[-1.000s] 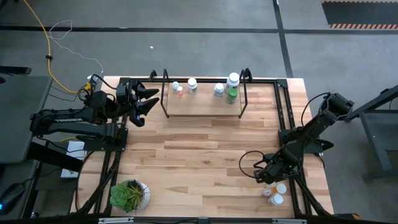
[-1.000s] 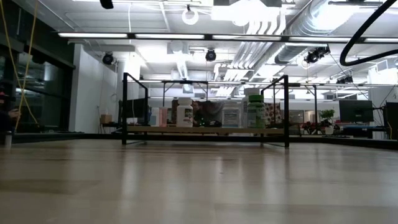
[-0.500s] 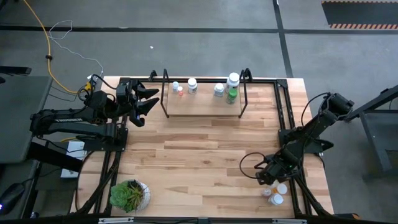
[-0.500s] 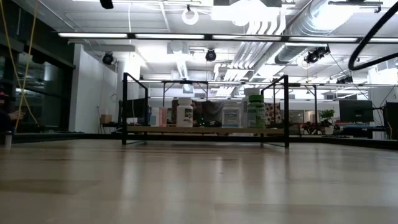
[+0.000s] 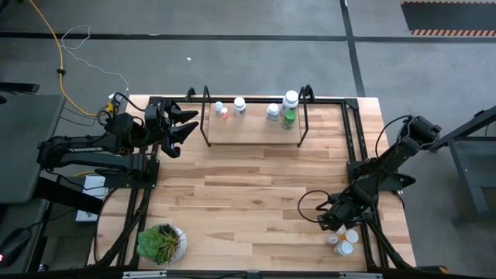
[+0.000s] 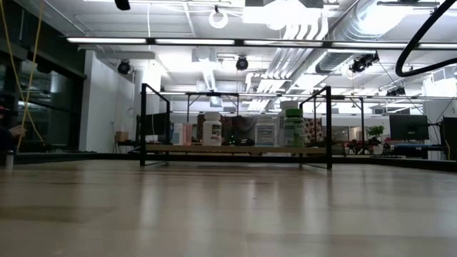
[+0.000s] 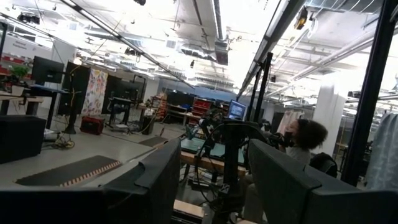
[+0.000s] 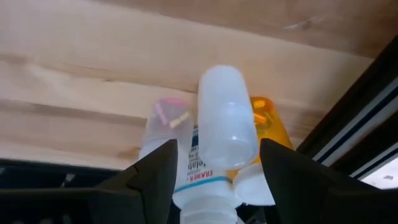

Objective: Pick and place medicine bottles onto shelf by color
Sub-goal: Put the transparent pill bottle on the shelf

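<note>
Right gripper (image 5: 329,221): fingers standing spread, pinching nothing. The right wrist view is showing the four medicine bottles just ahead of it: one clear-capped white bottle (image 8: 217,124) lying between the fingers, one white (image 8: 165,130), one orange (image 8: 268,124), one clear. Shelf (image 5: 252,132), far off, is carrying six bottles. Left gripper (image 5: 182,124) is hanging parted beside the shelf.

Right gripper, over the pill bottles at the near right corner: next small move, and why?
Probably ease the right gripper down and shut it on the white plastic bottle. Its fingers stand open on either side of that bottle, with nothing held. An orange plastic bottle and a clear white-labelled bottle crowd it, so a slow close seems wise. The left gripper waits beside the light-wood, black-wire-framed shelf.
</note>
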